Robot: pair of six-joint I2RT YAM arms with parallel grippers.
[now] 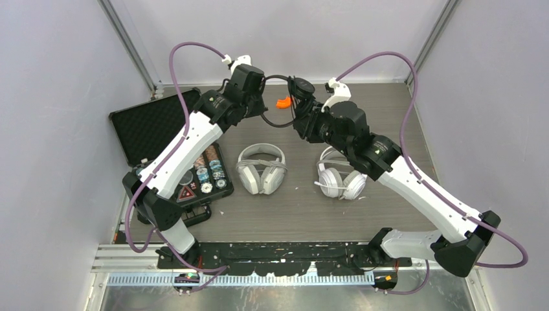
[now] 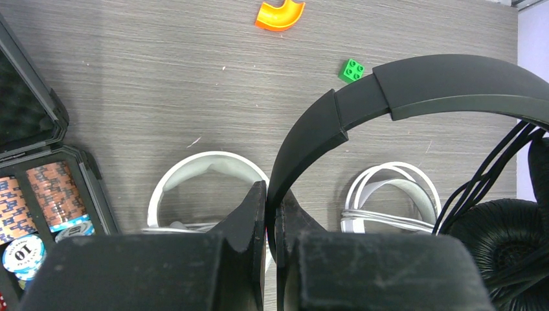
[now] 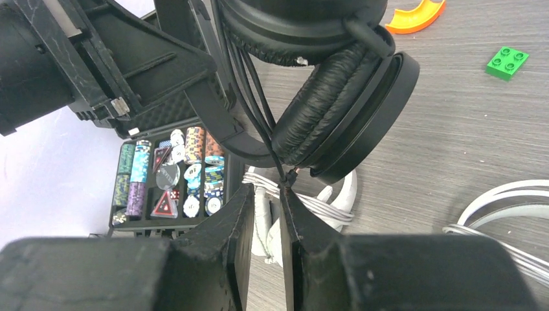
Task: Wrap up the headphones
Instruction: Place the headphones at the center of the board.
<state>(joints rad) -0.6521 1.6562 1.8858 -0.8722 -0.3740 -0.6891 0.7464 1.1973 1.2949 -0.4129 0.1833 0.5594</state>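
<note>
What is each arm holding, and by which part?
The left arm holds the black headphones: the left gripper pinches the headband, the right gripper is still closing on the cable near an ear cup.

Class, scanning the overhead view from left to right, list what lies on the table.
Open black case of poker chips → pale grey over-ear headphones → white over-ear headphones.

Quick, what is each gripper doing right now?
Left gripper: closed on the band of the black headphones.
Right gripper: closing on their black cable, just below the ear pad.
</note>
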